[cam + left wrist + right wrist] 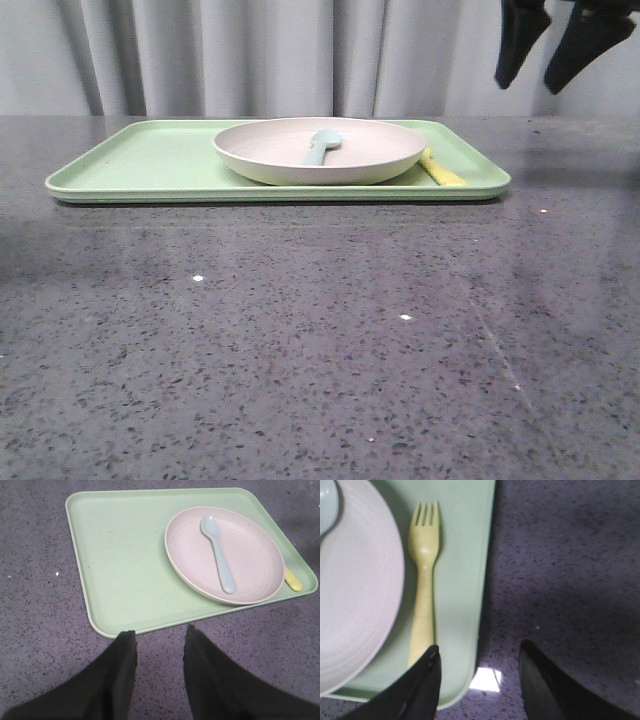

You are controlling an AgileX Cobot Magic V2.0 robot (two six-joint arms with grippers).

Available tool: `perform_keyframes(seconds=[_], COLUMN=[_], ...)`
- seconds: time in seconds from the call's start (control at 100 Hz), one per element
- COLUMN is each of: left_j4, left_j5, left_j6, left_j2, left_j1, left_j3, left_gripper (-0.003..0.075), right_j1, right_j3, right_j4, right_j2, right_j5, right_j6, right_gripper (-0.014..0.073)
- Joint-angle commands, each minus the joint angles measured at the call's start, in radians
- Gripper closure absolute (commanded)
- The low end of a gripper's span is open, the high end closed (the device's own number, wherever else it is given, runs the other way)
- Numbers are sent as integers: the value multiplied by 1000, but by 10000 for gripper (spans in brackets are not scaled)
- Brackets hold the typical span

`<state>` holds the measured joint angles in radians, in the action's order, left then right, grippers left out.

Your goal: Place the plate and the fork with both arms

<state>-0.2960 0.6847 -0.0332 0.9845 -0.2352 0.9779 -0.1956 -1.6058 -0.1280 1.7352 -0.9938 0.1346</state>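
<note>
From the front camera I get only a yellow sliver of the fork (443, 171), the rest sits hidden behind the plate (318, 150); the spoon (321, 146) shows just its upper part above the plate's rim; the right gripper (546, 48) is cut off by the top edge, fingers only; my left arm is out of that view entirely. On the right wrist camera the plate (355, 585) and spoon (327, 505) run off the edge; the picture is soft.
</note>
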Motion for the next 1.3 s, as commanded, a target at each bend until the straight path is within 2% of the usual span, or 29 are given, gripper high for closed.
perform_keyframes(seconds=[0.0, 0.28, 0.4, 0.52, 0.57, 0.96, 1.06, 1.29], left_j4=[-20, -20, -20, -20, -20, 36, 40, 47], left_j5=[-93, -271, -325, -358, -374, -455, -486, -505], left_j6=[3, 6, 6, 6, 6, 6, 6, 6], left_j2=[-18, -112, -161, -210, -230, -377, -420, -524], left_j1=[1, 1, 1, 1, 1, 1, 1, 1], left_j3=[24, -114, -181, -240, -263, -395, -434, -517], left_gripper=[479, 496, 597, 732, 741, 741, 741, 741], right_j1=[29, 42, 42, 42, 42, 41, 41, 41], right_j3=[-14, 128, 215, 304, 343, 689, 767, 903], right_j4=[30, 111, 116, 119, 122, 149, 152, 164], right_j2=[-101, -326, -440, -544, -585, -915, -1000, -1177], right_j5=[7, 66, 125, 181, 205, 442, 473, 519], right_j6=[-3, -3, -3, -3, -3, -4, -4, -4], right_gripper=[240, 370, 473, 578, 607, 625, 662, 659])
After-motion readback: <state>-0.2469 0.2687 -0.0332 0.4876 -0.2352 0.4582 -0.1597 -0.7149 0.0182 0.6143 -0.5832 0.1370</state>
